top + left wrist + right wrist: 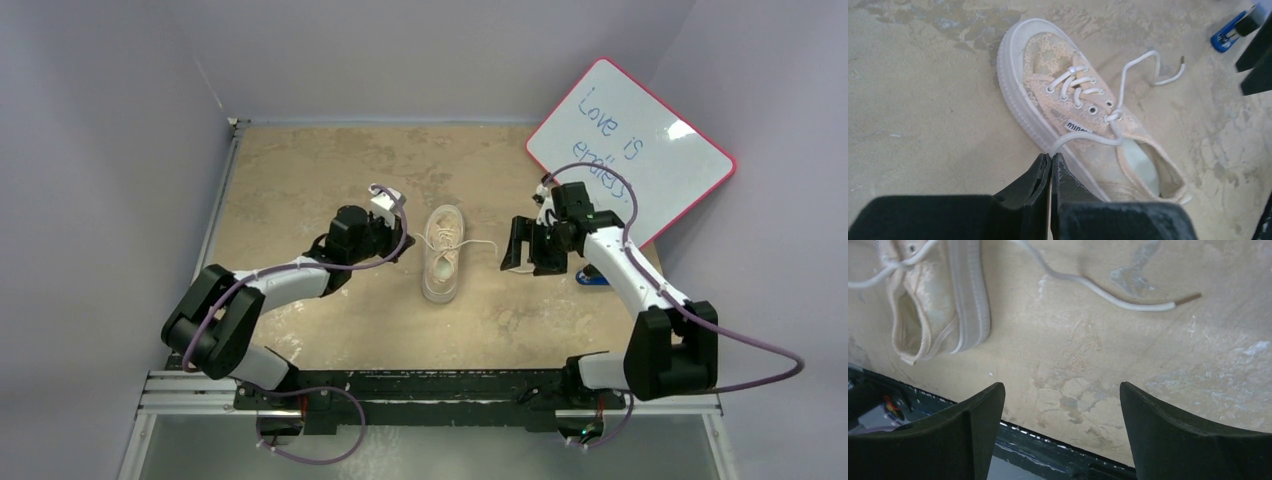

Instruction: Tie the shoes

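Pinching a lace (1082,139) of the sneaker (1048,55), the left claw (1050,167) is closed; the right claw (1062,390) gapes empty.

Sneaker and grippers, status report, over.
Left gripper shut on one lace, at the sneaker's side. Right gripper open above the table, other lace lying free ahead. No bow yet. Stapler off right, out of the way.

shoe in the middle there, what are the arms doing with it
The left gripper is shut on one lace of the cream shoe. The right gripper is open above the table, and the other lace lies loose there. No bow is tied yet.
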Tool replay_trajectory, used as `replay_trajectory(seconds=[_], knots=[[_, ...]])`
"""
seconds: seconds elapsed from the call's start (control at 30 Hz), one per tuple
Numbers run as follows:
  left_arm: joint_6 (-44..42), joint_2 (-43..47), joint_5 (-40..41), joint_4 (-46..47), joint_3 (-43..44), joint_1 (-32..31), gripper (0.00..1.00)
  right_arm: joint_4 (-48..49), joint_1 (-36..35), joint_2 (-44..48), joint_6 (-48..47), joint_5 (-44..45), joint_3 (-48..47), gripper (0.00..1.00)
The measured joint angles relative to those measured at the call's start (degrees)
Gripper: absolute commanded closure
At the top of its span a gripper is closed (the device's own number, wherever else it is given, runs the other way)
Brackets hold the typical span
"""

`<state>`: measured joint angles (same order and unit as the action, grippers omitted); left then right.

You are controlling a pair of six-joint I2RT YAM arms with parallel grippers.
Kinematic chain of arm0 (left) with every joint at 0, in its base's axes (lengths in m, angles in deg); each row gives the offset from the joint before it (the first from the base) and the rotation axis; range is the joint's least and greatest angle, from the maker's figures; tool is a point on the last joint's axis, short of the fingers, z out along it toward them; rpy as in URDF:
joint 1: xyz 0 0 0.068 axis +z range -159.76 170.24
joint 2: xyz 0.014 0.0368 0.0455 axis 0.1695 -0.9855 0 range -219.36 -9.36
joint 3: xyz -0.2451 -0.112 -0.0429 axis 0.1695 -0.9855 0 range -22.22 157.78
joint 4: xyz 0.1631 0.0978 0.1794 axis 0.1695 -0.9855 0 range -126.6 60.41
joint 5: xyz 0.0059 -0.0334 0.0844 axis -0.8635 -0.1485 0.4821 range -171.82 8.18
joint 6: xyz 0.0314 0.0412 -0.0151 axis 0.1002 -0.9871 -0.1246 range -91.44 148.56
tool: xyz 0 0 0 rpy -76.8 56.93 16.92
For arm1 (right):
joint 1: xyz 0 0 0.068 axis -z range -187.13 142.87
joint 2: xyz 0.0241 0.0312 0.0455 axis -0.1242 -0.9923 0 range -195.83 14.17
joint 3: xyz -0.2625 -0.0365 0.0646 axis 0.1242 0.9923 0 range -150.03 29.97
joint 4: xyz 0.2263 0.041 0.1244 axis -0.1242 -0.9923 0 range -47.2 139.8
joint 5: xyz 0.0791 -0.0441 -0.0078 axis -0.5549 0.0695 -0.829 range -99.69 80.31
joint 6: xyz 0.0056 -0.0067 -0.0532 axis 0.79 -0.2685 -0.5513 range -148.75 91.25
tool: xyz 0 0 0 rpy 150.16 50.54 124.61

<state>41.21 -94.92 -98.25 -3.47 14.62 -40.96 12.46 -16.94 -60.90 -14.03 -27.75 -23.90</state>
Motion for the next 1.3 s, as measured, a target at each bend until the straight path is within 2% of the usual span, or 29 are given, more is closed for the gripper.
replay_trajectory(seconds=[0.3,0.6,0.77,0.97,1.3], knots=[[2.7,1.6,1.0,-0.2,0.0,-2.3,1.0,-3.6,2.0,-11.0,15.9,7.3,-3.3,0.15],[1.1,1.3,1.1,0.0,0.9,-3.5,1.0,-4.4,2.0,-12.3,35.9,15.0,-6.3,0.21],[-0.1,0.7,0.6,1.3,2.4,-4.1,1.0,-4.5,2.0,-16.4,45.3,17.3,-9.7,0.24],[-0.2,-1.1,-0.2,4.2,3.3,-4.3,1.0,-5.5,1.8,-19.5,54.4,18.9,-9.7,0.28],[-0.2,-1.9,-2.0,7.4,3.3,-5.4,1.0,-6.8,1.5,-24.4,63.9,20.2,-9.4,0.33]])
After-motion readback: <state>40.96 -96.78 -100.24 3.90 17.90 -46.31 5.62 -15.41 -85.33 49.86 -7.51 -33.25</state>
